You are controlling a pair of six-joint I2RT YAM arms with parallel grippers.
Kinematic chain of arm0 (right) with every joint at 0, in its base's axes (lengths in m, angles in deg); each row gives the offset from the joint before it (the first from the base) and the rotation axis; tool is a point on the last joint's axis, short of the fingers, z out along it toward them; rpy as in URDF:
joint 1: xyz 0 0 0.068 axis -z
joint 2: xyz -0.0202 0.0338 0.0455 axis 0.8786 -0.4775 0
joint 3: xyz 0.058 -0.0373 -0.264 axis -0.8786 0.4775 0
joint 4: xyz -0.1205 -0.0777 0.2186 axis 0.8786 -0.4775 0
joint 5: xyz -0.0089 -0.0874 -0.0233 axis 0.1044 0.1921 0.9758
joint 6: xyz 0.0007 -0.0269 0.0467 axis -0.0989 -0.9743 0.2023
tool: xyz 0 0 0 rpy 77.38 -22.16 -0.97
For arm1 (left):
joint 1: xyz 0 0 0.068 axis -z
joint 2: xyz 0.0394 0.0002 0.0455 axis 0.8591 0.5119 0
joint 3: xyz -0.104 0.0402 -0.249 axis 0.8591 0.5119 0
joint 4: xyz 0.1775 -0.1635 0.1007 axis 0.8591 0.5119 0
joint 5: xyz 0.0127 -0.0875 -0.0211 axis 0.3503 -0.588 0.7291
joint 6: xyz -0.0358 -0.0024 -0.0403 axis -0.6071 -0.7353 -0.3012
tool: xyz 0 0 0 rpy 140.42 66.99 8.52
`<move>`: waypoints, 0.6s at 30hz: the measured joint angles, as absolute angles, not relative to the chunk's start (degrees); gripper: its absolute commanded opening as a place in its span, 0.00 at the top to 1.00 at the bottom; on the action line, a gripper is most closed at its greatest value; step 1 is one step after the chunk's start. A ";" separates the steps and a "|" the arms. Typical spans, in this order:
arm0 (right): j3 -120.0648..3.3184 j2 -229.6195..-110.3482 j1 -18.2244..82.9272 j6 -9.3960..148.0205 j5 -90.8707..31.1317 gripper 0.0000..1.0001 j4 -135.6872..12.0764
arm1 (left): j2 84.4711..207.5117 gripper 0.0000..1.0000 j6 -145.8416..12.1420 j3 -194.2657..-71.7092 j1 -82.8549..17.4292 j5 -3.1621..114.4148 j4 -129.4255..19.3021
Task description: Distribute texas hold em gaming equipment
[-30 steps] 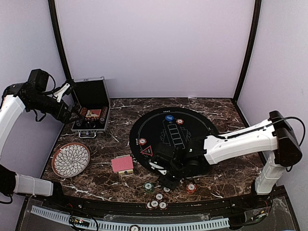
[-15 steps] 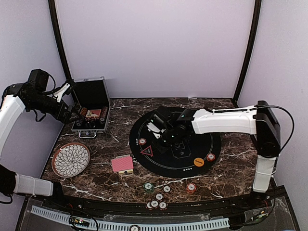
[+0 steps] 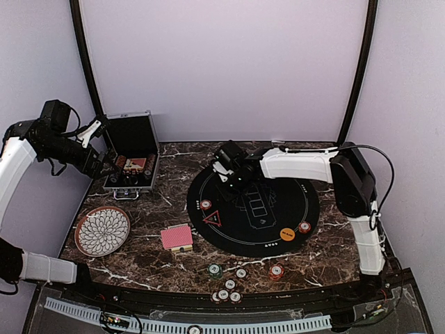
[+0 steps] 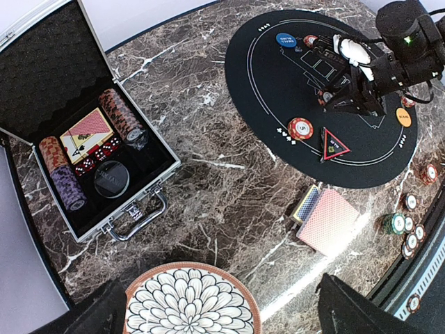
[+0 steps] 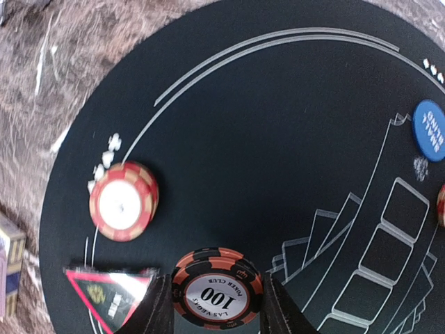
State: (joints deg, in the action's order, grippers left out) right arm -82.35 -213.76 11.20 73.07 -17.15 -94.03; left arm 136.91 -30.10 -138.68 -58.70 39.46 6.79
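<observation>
My right gripper (image 5: 217, 306) is shut on a small stack of black-and-orange poker chips (image 5: 217, 289) marked 100. It hovers over the far-left part of the black mat (image 3: 264, 216). Under it on the mat lie a red chip stack (image 5: 123, 200) and the red triangle (image 5: 111, 296), with the blue marker disc (image 5: 431, 130) further along. The orange disc (image 3: 287, 234) lies at the mat's near right. A red-backed card deck (image 3: 176, 237) rests left of the mat. My left gripper (image 3: 108, 165) stands open, high above the table by the case.
The open silver case (image 4: 90, 139) holds chip rolls, cards and dice. A patterned round plate (image 4: 188, 303) sits near the left edge. Several loose chips (image 3: 226, 285) lie by the near edge, and one red chip (image 3: 276, 271) lies to their right.
My right arm swung from the loose chips at the near edge up across the mat to its far-left part, with the chips between its fingers. The left arm stayed still.
</observation>
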 measured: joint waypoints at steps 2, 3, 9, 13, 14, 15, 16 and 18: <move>-83.71 -214.90 11.35 73.07 -17.41 0.88 -93.81 | 136.91 0.01 -30.10 -138.68 -58.70 39.46 6.79; -84.32 -215.60 11.35 73.04 -17.58 0.86 -93.70 | 136.91 0.01 -30.10 -138.68 -58.70 39.46 6.79; -84.76 -218.96 11.28 73.07 -18.35 0.60 -93.68 | 136.91 0.01 -30.10 -138.68 -58.70 39.46 6.79; -85.32 -219.88 11.28 73.20 -18.20 0.46 -93.74 | 136.91 0.01 -30.10 -138.68 -58.70 39.46 6.79; -85.54 -219.88 11.28 73.17 -18.09 0.44 -93.72 | 136.91 0.01 -30.10 -138.68 -58.70 39.46 6.81; -85.65 -219.88 11.28 73.22 -17.96 0.43 -93.72 | 136.91 0.01 -30.10 -138.68 -58.70 39.46 6.81; -85.78 -219.88 11.28 73.26 -17.76 0.43 -93.81 | 136.91 0.01 -30.10 -138.68 -58.70 39.46 6.81; -86.00 -219.86 11.28 73.35 -17.39 0.41 -93.77 | 136.91 0.01 -30.10 -138.68 -58.70 39.46 6.81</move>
State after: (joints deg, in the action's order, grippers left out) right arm -86.00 -219.86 11.28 73.35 -17.39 -93.77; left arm 136.91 -30.10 -138.68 -58.70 39.46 6.81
